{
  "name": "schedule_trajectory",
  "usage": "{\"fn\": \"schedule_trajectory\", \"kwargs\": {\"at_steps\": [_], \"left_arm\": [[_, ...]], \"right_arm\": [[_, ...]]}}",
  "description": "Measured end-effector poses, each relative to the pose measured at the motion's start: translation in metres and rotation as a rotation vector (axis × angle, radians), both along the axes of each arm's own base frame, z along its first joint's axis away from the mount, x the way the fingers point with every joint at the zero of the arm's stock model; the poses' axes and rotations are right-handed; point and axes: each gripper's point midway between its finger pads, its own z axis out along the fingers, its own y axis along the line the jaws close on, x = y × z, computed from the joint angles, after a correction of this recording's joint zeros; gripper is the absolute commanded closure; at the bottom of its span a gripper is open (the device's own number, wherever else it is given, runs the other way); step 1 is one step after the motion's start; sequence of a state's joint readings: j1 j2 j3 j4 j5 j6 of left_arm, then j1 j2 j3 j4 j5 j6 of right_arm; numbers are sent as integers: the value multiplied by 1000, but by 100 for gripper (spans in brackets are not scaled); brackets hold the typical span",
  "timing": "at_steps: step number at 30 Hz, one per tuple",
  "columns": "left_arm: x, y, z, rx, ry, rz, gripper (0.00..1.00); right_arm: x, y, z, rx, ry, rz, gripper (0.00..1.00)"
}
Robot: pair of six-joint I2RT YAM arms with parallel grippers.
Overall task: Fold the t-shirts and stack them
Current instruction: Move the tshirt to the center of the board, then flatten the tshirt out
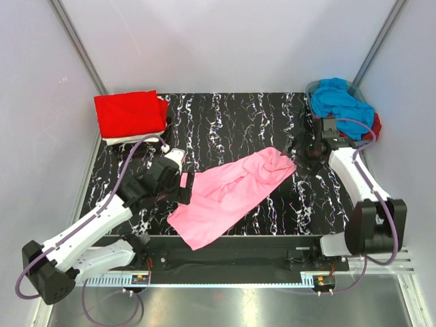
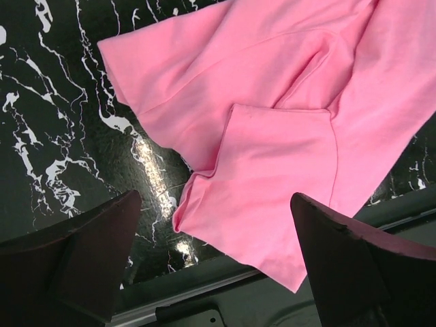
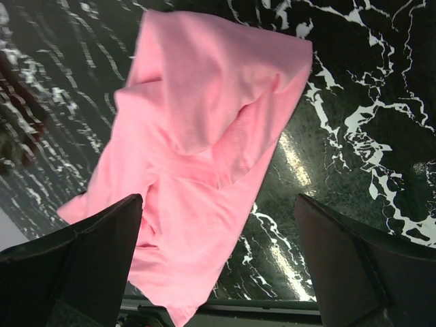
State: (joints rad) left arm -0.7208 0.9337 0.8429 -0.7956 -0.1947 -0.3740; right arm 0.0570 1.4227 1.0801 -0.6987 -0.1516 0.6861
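While left hand and right hand gape, pink t-shirt between.

Left arm and right arm show white links, black joints, purple cables.

Open tabletop lies between pink t-shirt and red stack.

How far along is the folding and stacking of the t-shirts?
Done: a folded red t-shirt lies on a white t-shirt, far left. In hand: the pink t-shirt lies crumpled mid-table, left gripper and right gripper open by it. Left: the blue t-shirt and more in the basket.
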Motion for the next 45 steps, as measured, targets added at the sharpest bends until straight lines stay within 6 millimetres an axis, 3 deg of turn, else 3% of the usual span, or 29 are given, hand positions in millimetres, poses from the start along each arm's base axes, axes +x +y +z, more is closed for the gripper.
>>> {"fn": "schedule_trajectory", "kwargs": {"at_steps": [6,9,17,24,30,32,38,39,40,41,45], "left_arm": [[-2,1,-22,35,113,106,14],[-10,4,-36,-1,172,216,10],[-55,38,-96,-10,305,472,23],[-65,47,-124,9,342,561,30],[-56,47,-128,1,332,579,36],[-51,47,-131,4,331,580,41],[-42,45,-132,8,310,551,67],[-41,44,-132,4,306,545,73],[-40,43,-131,0,303,538,89],[-39,41,-131,-4,301,532,97],[-36,37,-129,-19,292,501,100]], "right_arm": [[-8,3,48,19,-168,28,0],[-20,7,56,32,-207,50,0],[-49,14,29,67,-150,91,0],[-53,16,26,75,-147,102,0],[-56,17,21,78,-141,116,0],[-58,18,18,82,-132,122,0],[-63,19,10,82,-115,131,0],[-63,19,10,82,-115,132,0],[-63,19,10,81,-116,133,0],[-63,19,11,81,-117,133,0],[-63,18,11,76,-123,138,0]]}}
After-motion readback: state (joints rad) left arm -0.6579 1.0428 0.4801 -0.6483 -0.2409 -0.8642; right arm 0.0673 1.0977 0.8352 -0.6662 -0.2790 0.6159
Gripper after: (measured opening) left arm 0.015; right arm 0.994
